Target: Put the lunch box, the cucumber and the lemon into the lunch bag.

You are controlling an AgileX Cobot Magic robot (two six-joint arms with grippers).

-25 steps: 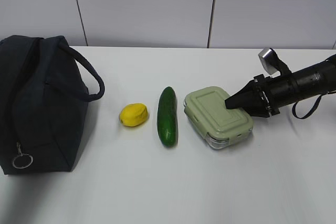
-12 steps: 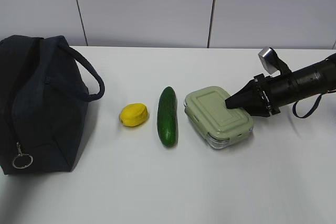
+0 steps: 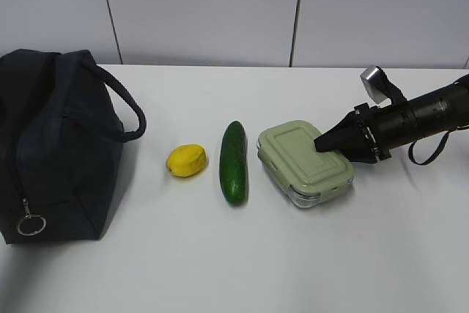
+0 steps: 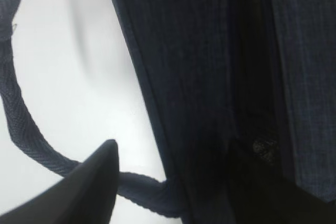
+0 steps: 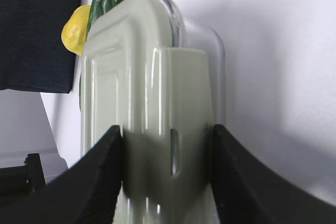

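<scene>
Right hand (image 5: 168, 145) clamped across the rounded clear lunch box with the sage-green lid (image 3: 304, 162) on the white bench (image 3: 220, 262), just right of the dark green cucumber (image 3: 234, 162). Smooth lid, end grip: it could slip or tilt on lifting.

No legible text, label, brand, number or sign in any view. I checked my lunch bag (image 3: 62, 144): plain dark fabric on the faces shown, no print readable. Lunch box (image 3: 304, 163) lid: moulded ridges only, no lettering I can make out, including up close from my right wrist. Cucumber (image 3: 234, 163) and lemon (image 3: 187, 160): no stickers visible. The table (image 3: 220, 269) and the wall panels (image 3: 198, 12) carry no markings.
</scene>
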